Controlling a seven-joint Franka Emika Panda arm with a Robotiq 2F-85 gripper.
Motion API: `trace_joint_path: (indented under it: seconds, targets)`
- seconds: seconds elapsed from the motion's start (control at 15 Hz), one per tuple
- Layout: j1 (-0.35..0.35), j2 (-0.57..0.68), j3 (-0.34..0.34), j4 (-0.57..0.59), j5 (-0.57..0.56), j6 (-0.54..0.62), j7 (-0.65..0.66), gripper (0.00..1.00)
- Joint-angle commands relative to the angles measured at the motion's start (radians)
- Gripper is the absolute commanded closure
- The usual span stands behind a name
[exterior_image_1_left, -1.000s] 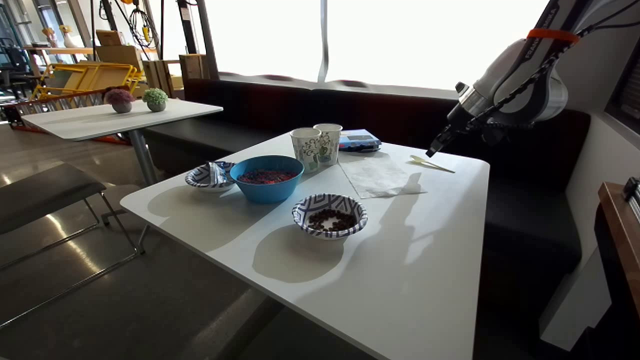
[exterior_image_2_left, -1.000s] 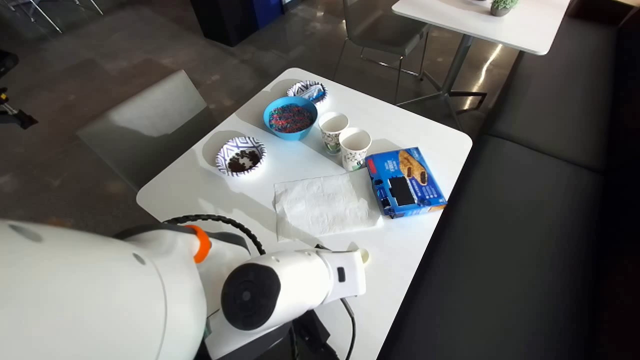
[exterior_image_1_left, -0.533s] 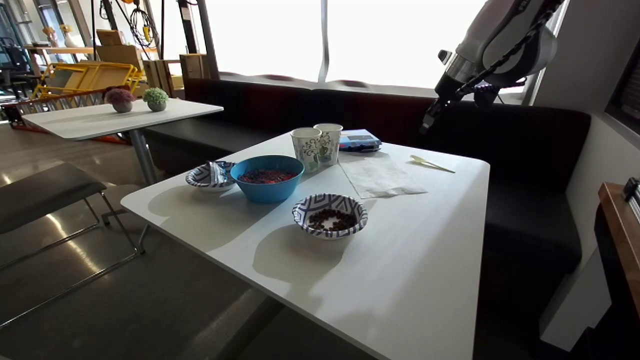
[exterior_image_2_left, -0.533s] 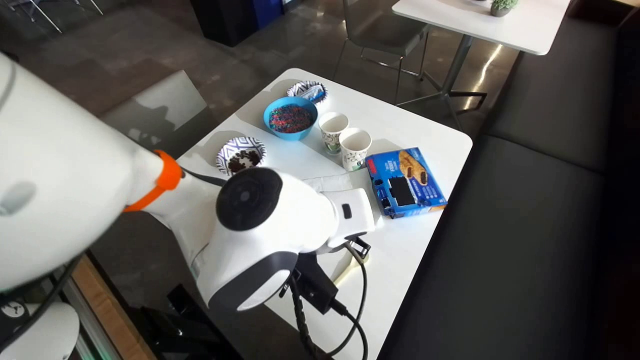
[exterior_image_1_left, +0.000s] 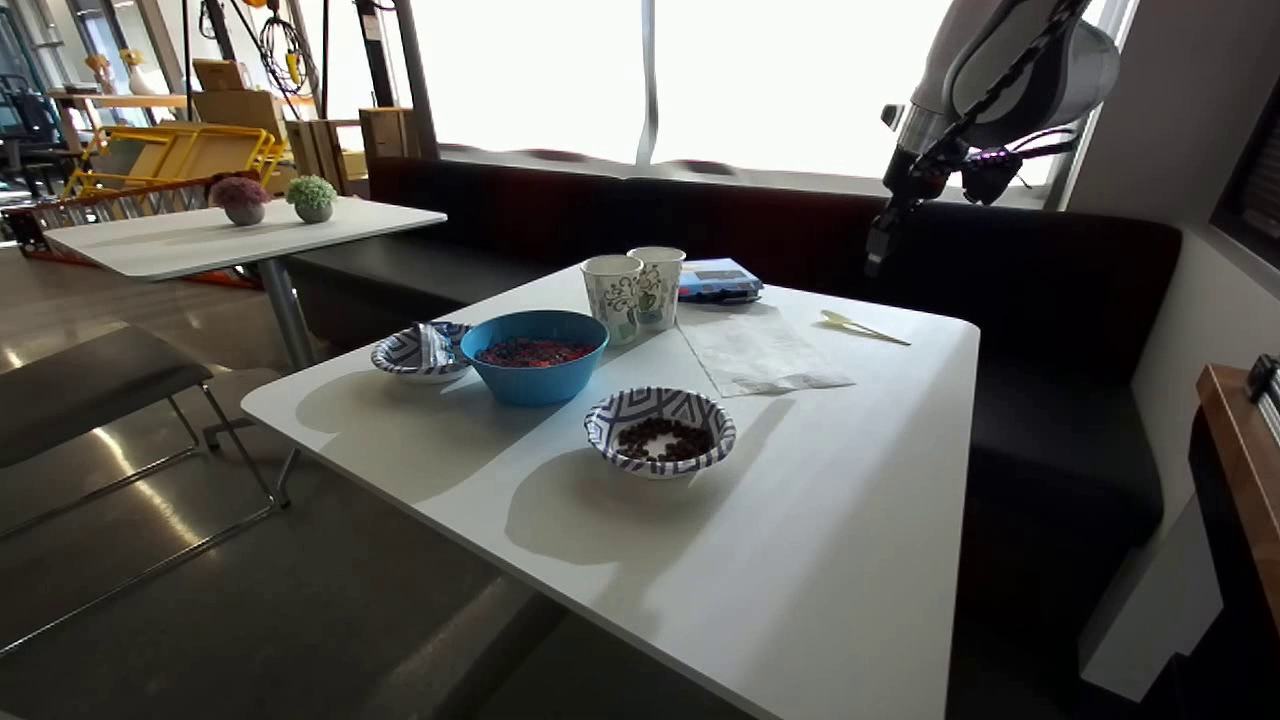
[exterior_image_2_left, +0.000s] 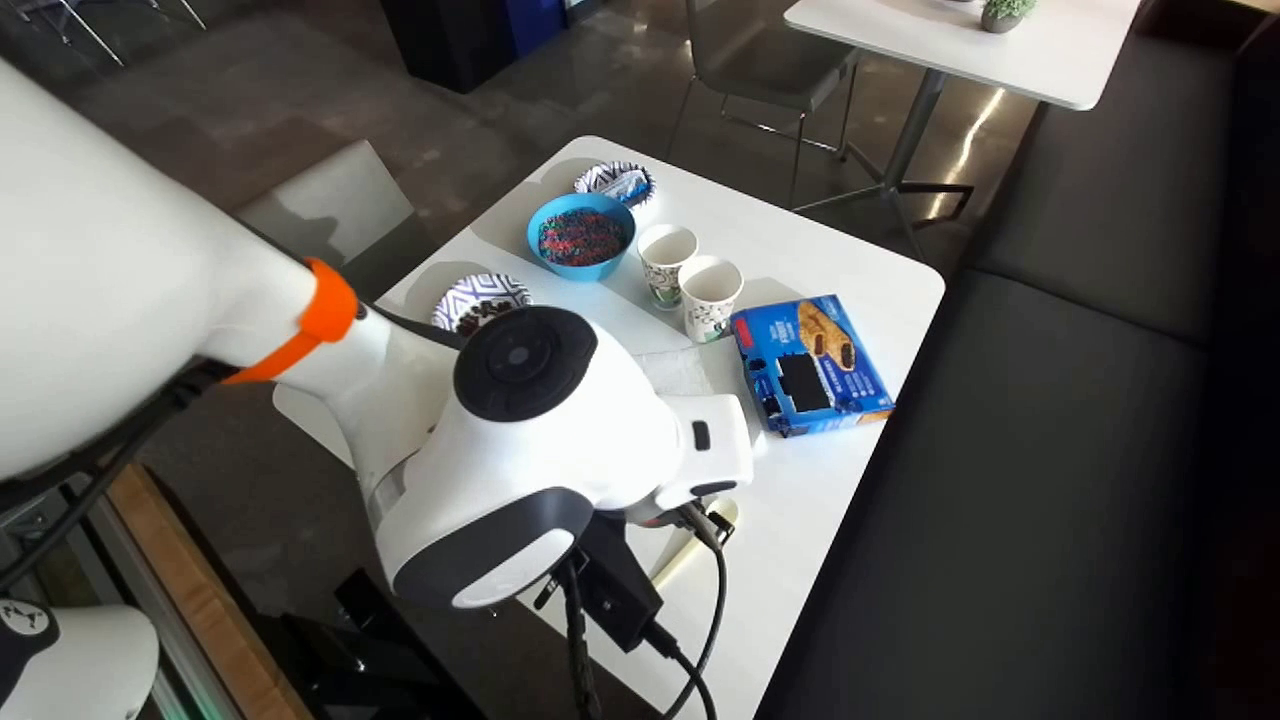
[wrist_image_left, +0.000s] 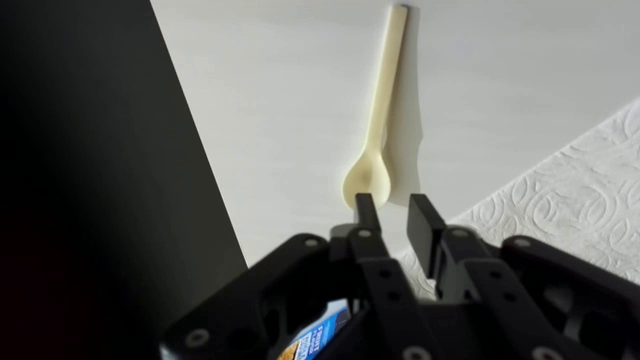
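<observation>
Gripper (wrist_image_left: 394, 202) hangs above the table (exterior_image_1_left: 830, 560), fingers partly apart, nothing between them. Below, the spoon (wrist_image_left: 382, 100) lies on the table near the napkin (wrist_image_left: 575, 215). I'd call it lining up; a grasp would call for straddling the handle, then lowering.

- I see a blue bowl (exterior_image_1_left: 535, 387) of small colourful bits (exterior_image_1_left: 535, 353).
- Just beside it, a patterned bowl (exterior_image_1_left: 398, 353) holds a shiny packet (exterior_image_1_left: 435, 347).
- I have a second patterned bowl (exterior_image_1_left: 652, 402), with dark pieces (exterior_image_1_left: 690, 440) inside.
- Two paper cups (exterior_image_2_left: 709, 308) stand close together.
- A blue box (exterior_image_2_left: 820, 352) lies beside a white paper towel (exterior_image_1_left: 765, 350).
- I spot two potted plants (exterior_image_1_left: 311, 198) on a far table (exterior_image_1_left: 165, 250).
</observation>
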Motion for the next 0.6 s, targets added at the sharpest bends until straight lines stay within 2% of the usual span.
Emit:
trace_joint_path:
  seconds: [0.0,0.13,0.27,0.4,0.53]
  targets:
    - [-0.029,0.103,-0.006,-0.031,0.050,0.188,-0.057,0.45]
    - [-0.093,0.178,0.029,-0.030,0.001,0.319,-0.057,0.29]
    - [-0.126,0.255,0.024,-0.010,-0.072,0.422,-0.045,0.14]
    - [-0.147,0.312,0.007,0.014,-0.137,0.471,-0.031,0.00]
    - [-0.190,0.358,0.014,0.039,-0.210,0.494,-0.016,0.00]
